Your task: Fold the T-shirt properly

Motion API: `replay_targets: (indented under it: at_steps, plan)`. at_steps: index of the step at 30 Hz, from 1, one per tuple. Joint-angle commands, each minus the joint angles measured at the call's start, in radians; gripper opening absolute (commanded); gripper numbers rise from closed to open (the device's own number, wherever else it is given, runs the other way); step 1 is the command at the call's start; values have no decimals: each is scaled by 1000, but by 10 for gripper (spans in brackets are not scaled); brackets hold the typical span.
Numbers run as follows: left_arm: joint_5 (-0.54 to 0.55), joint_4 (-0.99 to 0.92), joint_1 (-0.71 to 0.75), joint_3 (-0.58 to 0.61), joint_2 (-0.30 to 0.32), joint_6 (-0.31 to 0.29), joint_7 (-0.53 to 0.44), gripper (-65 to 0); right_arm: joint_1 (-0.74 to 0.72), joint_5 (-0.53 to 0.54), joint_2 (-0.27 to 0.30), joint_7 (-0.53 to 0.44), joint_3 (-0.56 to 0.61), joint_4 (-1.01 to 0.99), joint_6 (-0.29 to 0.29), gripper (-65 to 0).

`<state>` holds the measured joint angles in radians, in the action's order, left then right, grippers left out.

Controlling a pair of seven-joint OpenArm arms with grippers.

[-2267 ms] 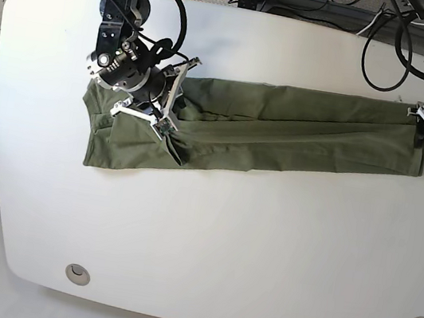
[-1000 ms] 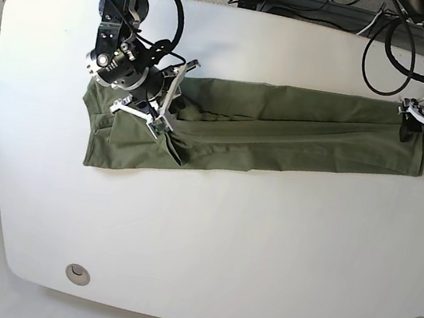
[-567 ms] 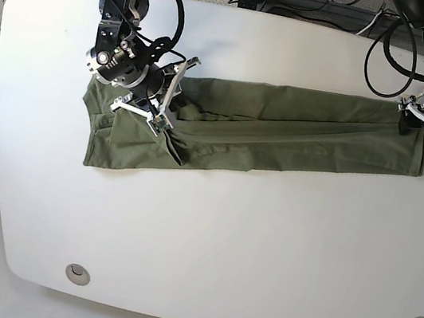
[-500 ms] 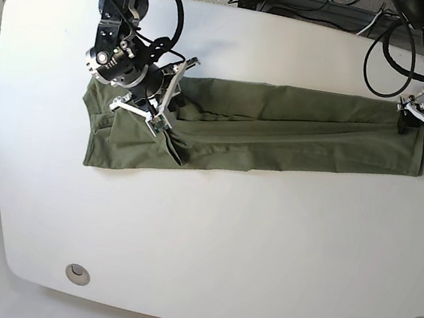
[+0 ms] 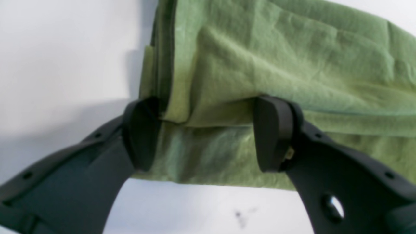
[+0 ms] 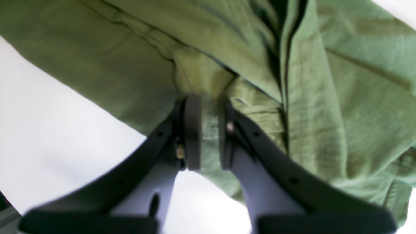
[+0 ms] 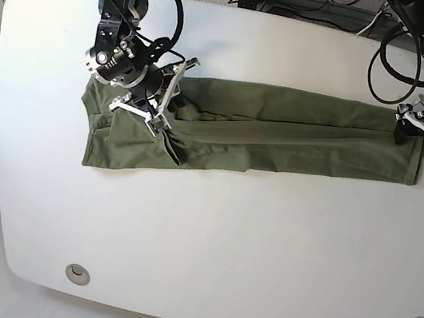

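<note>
While the long strip of T-shirt (image 7: 294, 148) lies across the upper part of the desk (image 7: 245, 253), its end by the left pincer (image 5: 208, 133) has slid slightly toward the desk's near edge, and the strip's lower border there sits a little lower than it did a moment ago. That suggests the left arm is pressing or nudging the cloth into line, a small correction rather than a fresh fold. The shirt is olive green, folded into a narrow band, fairly flat at that end but rumpled at the other, where a loose flap sticks out over its lower layer and creases bunch up. The left pincer stands wide, its fingers down at the cloth and spread over the folded edge; the right pincer (image 6: 205, 133) is narrow, a small gap between its tips, over the rumpled part, with no cloth clearly pinched in it.
</note>
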<state>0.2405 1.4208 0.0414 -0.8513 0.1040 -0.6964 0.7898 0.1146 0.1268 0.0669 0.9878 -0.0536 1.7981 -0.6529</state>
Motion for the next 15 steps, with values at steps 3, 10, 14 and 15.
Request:
replay_targets:
  at_steps: [3,10,14,15]
  plan:
    - [1,-10,-19,4,14,-2,-10,-245,-14,10,6,-22,-4,17,-3,-566]
    - [-4,-50,-51,5,26,-2,-26,-243,-12,19,3,-25,-2,20,-5,-565]
    - [-1,-37,-42,10,25,-2,-41,-244,-11,36,3,-38,-2,22,-4,-563]
    - [3,-25,-32,11,23,-2,-47,-244,-9,44,4,-44,-1,24,-2,-561]
